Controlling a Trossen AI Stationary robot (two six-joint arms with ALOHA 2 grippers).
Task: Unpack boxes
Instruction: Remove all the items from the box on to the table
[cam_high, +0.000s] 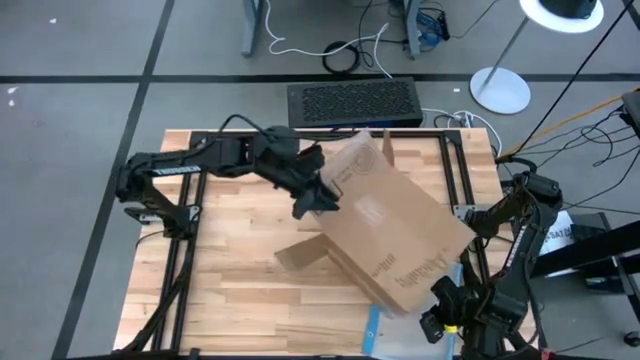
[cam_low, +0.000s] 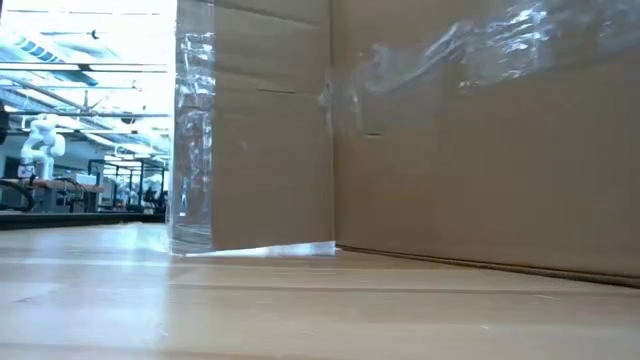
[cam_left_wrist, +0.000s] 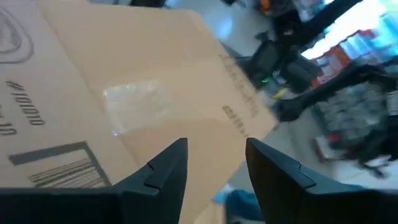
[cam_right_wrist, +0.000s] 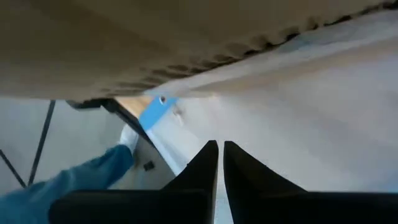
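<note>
the carton (cam_high: 390, 225) lies open mid-counter (cam_high: 230, 300), contents hidden, long axis diagonal from far-left to near-right. left gripper (cam_high: 318, 196) at its far-left edge, jaws apart; right gripper (cam_high: 440, 318) near-right, jaws together.

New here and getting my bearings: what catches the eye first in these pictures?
The big brown box lies tilted across the table, filling the low view. The left gripper is at its left edge; the right gripper waits shut by its near corner.

Black grille-topped unit (cam_high: 353, 103) beyond wooden table (cam_high: 240, 290).
</note>
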